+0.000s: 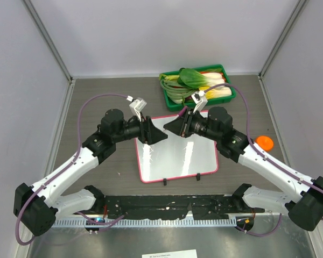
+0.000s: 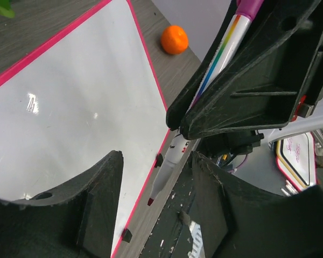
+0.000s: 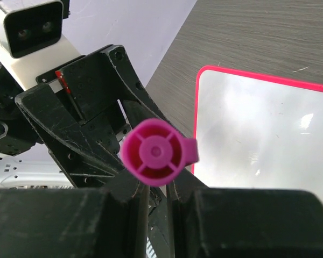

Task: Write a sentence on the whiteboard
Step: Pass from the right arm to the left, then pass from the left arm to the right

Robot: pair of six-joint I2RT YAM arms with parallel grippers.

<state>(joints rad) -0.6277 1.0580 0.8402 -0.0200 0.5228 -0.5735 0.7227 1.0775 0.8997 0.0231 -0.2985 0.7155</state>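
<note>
Preparation, I judge: handover or uncapping. The whiteboard [image 1: 177, 156] lies flat, at 6 o'clock from the green tray [image 1: 231, 92]. Above its 12 o'clock edge, the right gripper [image 1: 169, 127] pinches the marker [image 2: 220, 59]. The left gripper [image 1: 162, 135] stands spread around its tip, seemingly not touching. Next it must close squarely.

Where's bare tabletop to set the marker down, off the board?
Widest bare patch: the grey wood-grain table at far left, between the left wall and the green plastic vegetable tray. A smaller strip lies between that tray and the small round orange object. Crowded: above the pink-framed whiteboard, where the left gripper and right gripper meet.
</note>
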